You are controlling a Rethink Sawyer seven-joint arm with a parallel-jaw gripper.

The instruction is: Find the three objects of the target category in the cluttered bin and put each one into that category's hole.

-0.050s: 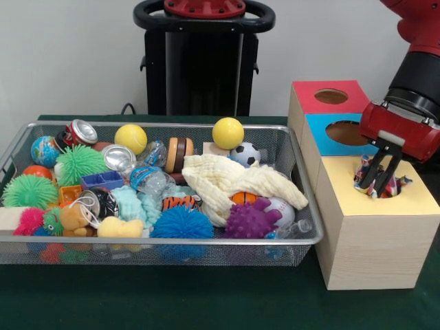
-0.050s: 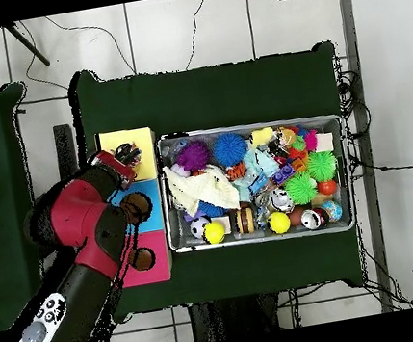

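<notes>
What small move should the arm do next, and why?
Probably open the jaws and let go. The gripper stands right over the hole of the yellow box, and a crinkled colourful object sits between the jaws at the hole's mouth, not yet down inside. After that the arm can return to the wire bin.

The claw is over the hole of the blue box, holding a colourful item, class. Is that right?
Not quite. The front view shows the claw at the hole of the yellow box, not the blue box. The rest stands: a colourful item sits between its fingers at that hole.
</notes>
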